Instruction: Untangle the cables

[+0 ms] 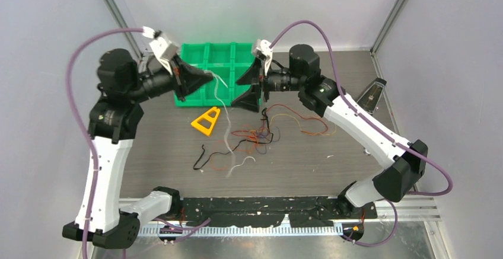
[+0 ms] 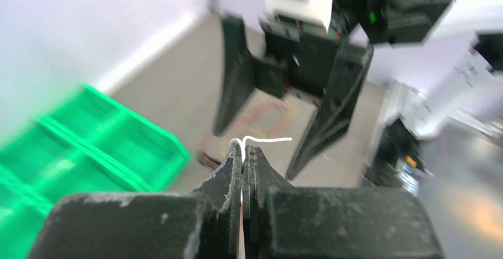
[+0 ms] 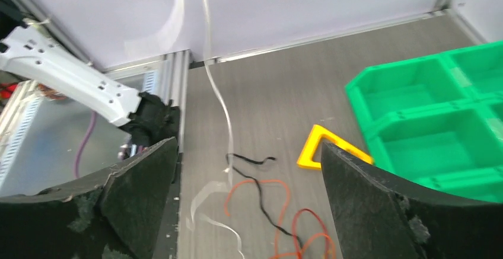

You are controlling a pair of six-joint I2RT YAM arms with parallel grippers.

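My left gripper (image 1: 209, 76) is raised in front of the green bin and is shut on a white cable (image 1: 224, 114). That cable hangs from its tips down to the table. In the left wrist view the jaws (image 2: 246, 151) are pressed together, and the white cable (image 2: 268, 140) curls out over their tips. My right gripper (image 1: 243, 89) faces it, open, with nothing between its fingers (image 3: 142, 194). Through its gap (image 3: 248, 146) I see the white cable (image 3: 218, 87), a black cable (image 3: 256, 181) and an orange cable (image 3: 286, 189). The remaining cables (image 1: 260, 136) lie tangled mid-table.
A green compartment bin (image 1: 220, 53) stands at the back centre, and a yellow triangular piece (image 1: 206, 121) lies in front of it. A loose black cable (image 1: 203, 156) trails left of the tangle and thin orange loops (image 1: 309, 124) right of it. A dark wedge-shaped object (image 1: 371, 96) sits far right.
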